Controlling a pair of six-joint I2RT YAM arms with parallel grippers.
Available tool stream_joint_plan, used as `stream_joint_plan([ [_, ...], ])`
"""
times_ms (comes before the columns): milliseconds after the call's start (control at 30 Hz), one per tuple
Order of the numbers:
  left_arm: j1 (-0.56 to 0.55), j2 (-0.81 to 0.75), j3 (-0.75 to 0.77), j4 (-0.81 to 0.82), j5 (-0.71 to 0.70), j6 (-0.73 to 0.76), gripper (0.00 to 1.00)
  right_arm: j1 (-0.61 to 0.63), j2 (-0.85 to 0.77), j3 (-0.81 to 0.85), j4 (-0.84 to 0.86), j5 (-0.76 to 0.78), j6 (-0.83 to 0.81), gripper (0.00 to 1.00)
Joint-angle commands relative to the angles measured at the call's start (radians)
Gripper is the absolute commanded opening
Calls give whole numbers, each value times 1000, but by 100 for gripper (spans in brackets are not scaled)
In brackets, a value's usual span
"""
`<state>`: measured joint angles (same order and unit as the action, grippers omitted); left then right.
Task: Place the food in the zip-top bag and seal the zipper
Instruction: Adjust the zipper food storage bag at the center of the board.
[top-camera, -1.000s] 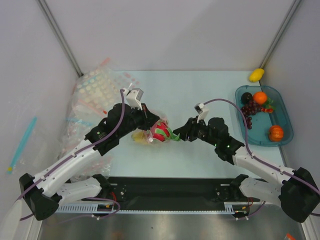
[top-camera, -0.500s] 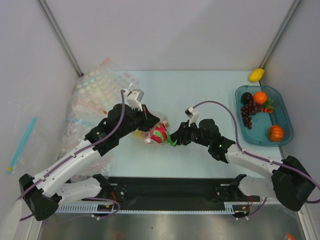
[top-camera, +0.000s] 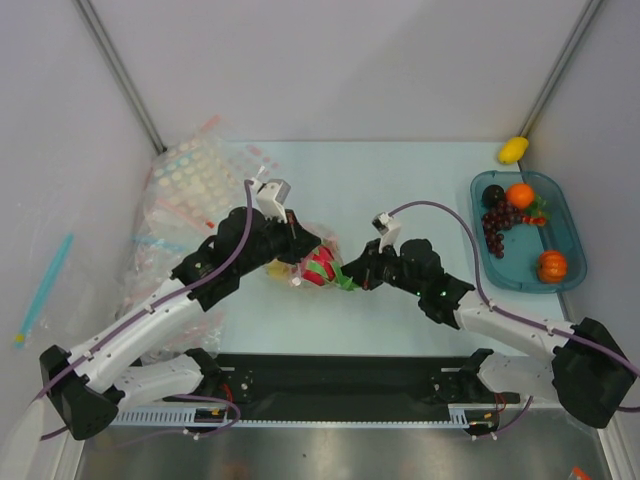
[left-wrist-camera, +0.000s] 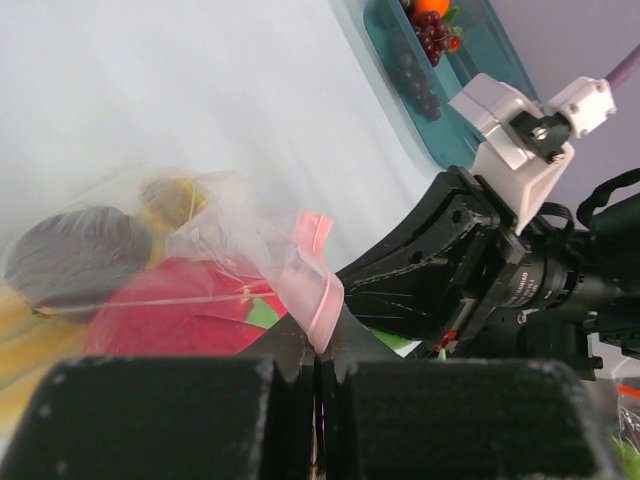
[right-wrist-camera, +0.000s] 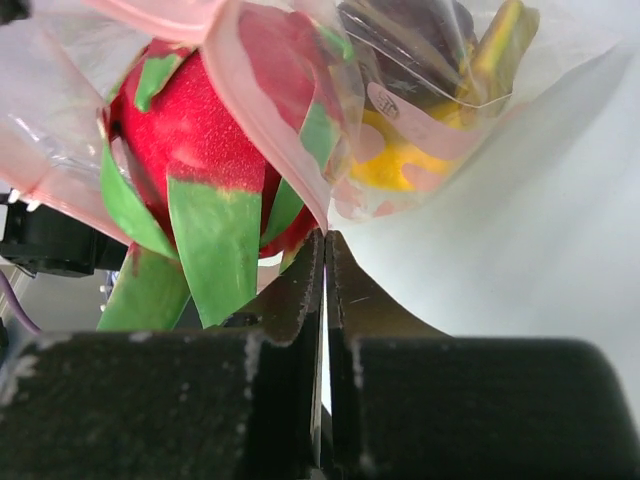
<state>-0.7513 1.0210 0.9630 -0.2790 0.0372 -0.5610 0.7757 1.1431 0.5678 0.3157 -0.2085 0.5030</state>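
Observation:
The clear zip-top bag (top-camera: 300, 262) lies at the table's middle, with the pink dragon fruit (top-camera: 319, 268), the yellow banana bunch (top-camera: 276, 270) and a dark purple-brown fruit (left-wrist-camera: 70, 262) inside. My left gripper (top-camera: 299, 243) is shut on the pink zipper strip (left-wrist-camera: 312, 290) at the bag's mouth. My right gripper (top-camera: 347, 273) is shut on the mouth's other edge (right-wrist-camera: 322, 220), right next to the dragon fruit (right-wrist-camera: 205, 160). The banana (right-wrist-camera: 440, 130) shows behind it. An orange round fruit (top-camera: 519, 195) sits in the teal tray.
The teal tray (top-camera: 573, 235) at the right holds grapes (top-camera: 499, 222), a dark fruit (top-camera: 493, 195) and a second orange fruit (top-camera: 552, 265). A yellow lemon (top-camera: 513, 149) lies behind it. Spare bags (top-camera: 190, 185) are piled at the back left.
My right gripper moved left to the bag's mouth beside the dragon fruit, then shifted slightly. The left gripper kept its hold on the strip, almost still.

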Motion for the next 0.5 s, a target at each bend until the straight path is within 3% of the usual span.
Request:
stream_joint_plan([
  [0,6,-1,49,64,3,-16,0,7,-51,38,23,30,-24,0],
  [100,7,7,59,46,-16,-14,0,7,-86,65,-38,49,-35,0],
  [167,7,14,65,41,-20,-13,0,7,-111,104,-169,86,-47,0],
  [233,7,25,83,32,-20,-11,0,7,-135,208,-301,148,-38,0],
  [267,7,43,95,21,-20,-13,0,7,-137,249,-449,155,-47,0],
  [467,15,103,174,-38,24,-7,0,-12,-114,581,-849,155,-49,0],
])
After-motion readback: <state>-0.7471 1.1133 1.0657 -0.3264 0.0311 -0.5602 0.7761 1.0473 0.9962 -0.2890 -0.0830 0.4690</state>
